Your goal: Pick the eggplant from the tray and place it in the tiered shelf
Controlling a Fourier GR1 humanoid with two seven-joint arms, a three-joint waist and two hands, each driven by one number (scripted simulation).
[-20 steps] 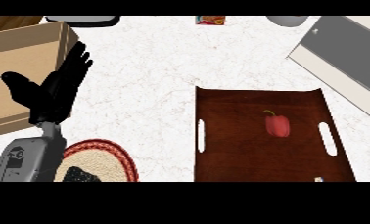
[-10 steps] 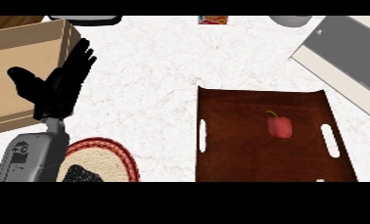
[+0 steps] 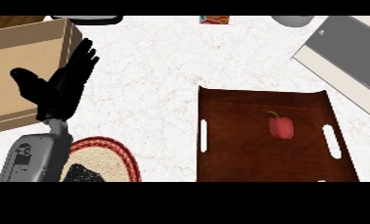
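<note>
A small red vegetable (image 3: pixel 282 127) lies on the dark brown tray (image 3: pixel 239 120). The black left hand (image 3: pixel 59 91) rests open at the left, fingers straight, empty.

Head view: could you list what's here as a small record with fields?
Tray: dark brown rectangular tray, lower right, on white counter
On tray: small red vegetable with green stem
Left hand: black hand, open, fingers up, at left, holding nothing
Right hand: not in view
Upper right: grey shelf-like unit
</note>
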